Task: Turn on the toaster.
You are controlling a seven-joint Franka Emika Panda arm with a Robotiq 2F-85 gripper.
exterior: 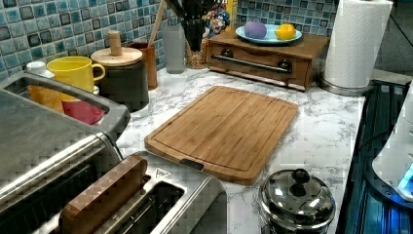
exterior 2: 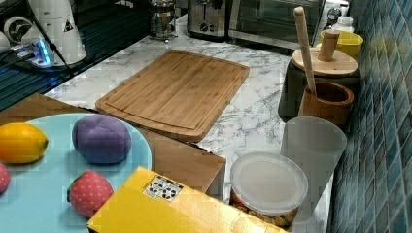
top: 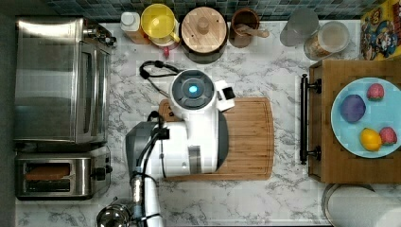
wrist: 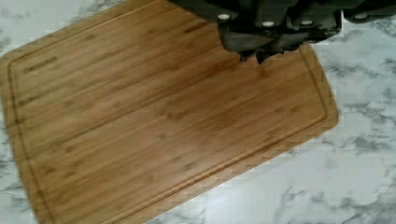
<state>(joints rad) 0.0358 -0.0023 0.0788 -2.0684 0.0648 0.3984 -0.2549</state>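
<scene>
Here, at the top view's lower left, the small boxy stainless-steel toaster (top: pixel 61 177) sits against the big steel toaster oven (top: pixel 59 78), a brown slice in one slot and its black lever end (top: pixel 100 173) facing the open marble counter (top: pixel 265 198), presumably for reach. Rightwards, the white arm hangs over the bamboo cutting board (top: pixel 248 137). In the wrist view the dark gripper (wrist: pixel 258 56) looks pinched closed, empty, well apart from the toaster.

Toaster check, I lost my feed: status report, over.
Gripper shut, empty, above the cutting board. Toaster untouched at the top view's lower left, beside the toaster oven, brown slice in one slot. Steel pot near it.
</scene>
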